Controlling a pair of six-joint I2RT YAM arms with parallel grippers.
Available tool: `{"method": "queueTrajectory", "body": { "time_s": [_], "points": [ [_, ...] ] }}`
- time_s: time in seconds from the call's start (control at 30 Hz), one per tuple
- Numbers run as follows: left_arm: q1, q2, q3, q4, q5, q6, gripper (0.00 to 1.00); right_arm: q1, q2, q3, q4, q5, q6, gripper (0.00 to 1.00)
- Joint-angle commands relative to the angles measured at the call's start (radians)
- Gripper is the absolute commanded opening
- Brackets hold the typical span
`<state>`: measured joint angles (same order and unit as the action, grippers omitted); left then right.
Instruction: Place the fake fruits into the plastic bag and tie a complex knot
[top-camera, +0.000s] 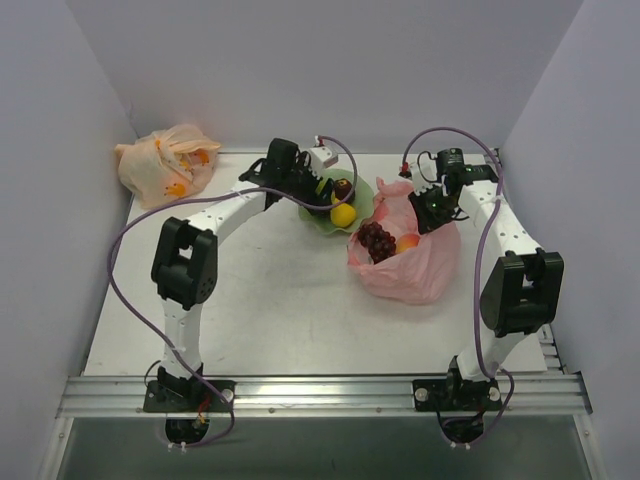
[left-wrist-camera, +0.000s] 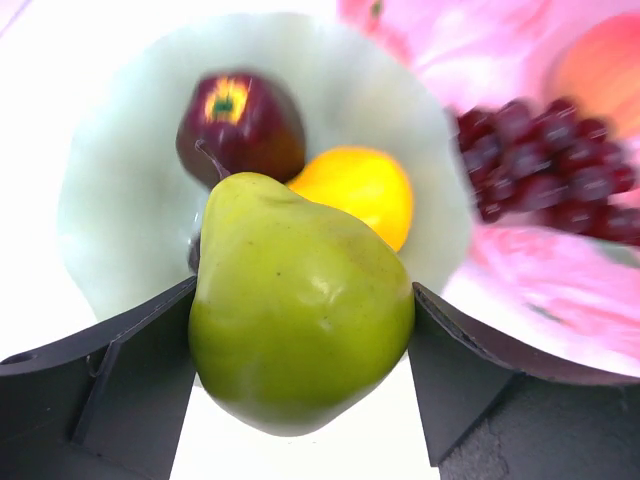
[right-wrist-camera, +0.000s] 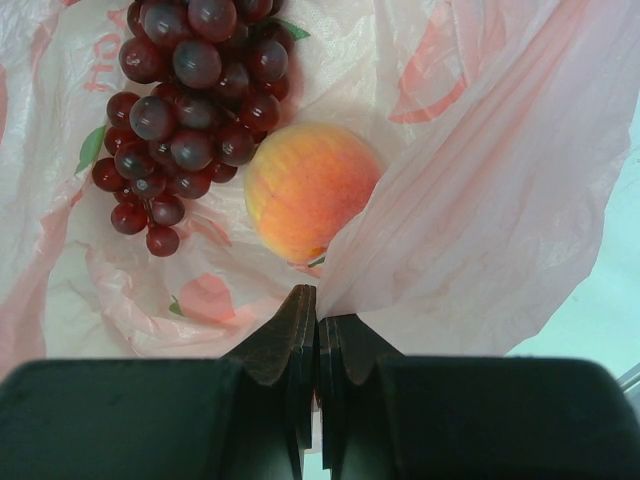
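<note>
A green pear (left-wrist-camera: 300, 310) fills the gap between the two dark fingers of my left gripper (left-wrist-camera: 300, 345), which is shut on it above the green bowl (left-wrist-camera: 110, 200). A dark red apple (left-wrist-camera: 240, 125) and a yellow fruit (left-wrist-camera: 355, 190) lie in the bowl. From above, my left gripper (top-camera: 318, 190) is over the bowl (top-camera: 312, 218). The pink plastic bag (top-camera: 410, 268) lies right of it, holding the grape bunch (right-wrist-camera: 190, 110) and the peach (right-wrist-camera: 310, 190). My right gripper (right-wrist-camera: 317, 305) is shut on the bag's edge (right-wrist-camera: 480, 200) and holds it up.
A tied pale orange bag (top-camera: 168, 163) sits in the far left corner. White walls close in the table on the left, back and right. A metal rail (top-camera: 320, 392) runs along the near edge at the arm bases.
</note>
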<state>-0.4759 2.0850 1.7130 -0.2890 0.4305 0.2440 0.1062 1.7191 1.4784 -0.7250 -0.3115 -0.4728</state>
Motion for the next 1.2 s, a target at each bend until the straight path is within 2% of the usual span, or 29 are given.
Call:
{"method": "queueTrajectory", "body": {
  "time_s": [0.0,0.17,0.33,0.57,0.67,0.7,0.8,0.83,0.97,1.17],
  "points": [
    [-0.006,-0.097,0.016,0.030,0.122,-0.038,0.61,0.006,-0.016,0.000,-0.027,-0.006,-0.001,0.00],
    [-0.072,-0.065,0.042,0.178,0.178,-0.208,0.62,-0.005,-0.021,0.002,-0.027,-0.024,0.026,0.00],
    [-0.164,0.004,0.082,0.364,0.139,-0.380,0.64,-0.033,-0.018,0.017,-0.025,-0.075,0.082,0.00],
    [-0.263,0.171,0.178,0.527,0.084,-0.495,0.66,-0.049,-0.016,0.019,-0.022,-0.101,0.108,0.00],
    [-0.291,0.254,0.235,0.527,0.068,-0.523,0.72,-0.049,-0.018,0.016,-0.017,-0.101,0.109,0.00],
    [-0.300,0.285,0.246,0.528,0.059,-0.525,0.82,-0.049,-0.018,0.016,-0.016,-0.100,0.108,0.00],
    [-0.316,0.313,0.273,0.525,0.053,-0.531,0.92,-0.048,-0.018,0.014,-0.016,-0.095,0.100,0.00],
    [-0.314,0.310,0.272,0.525,0.048,-0.534,0.98,-0.049,-0.018,0.011,-0.016,-0.092,0.097,0.00],
    [-0.287,0.241,0.212,0.511,0.053,-0.506,0.97,-0.048,-0.013,0.007,-0.016,-0.080,0.083,0.00],
    [-0.201,-0.018,0.002,0.472,0.105,-0.460,0.97,-0.037,0.003,0.013,-0.005,-0.075,0.072,0.00]
  ]
}}
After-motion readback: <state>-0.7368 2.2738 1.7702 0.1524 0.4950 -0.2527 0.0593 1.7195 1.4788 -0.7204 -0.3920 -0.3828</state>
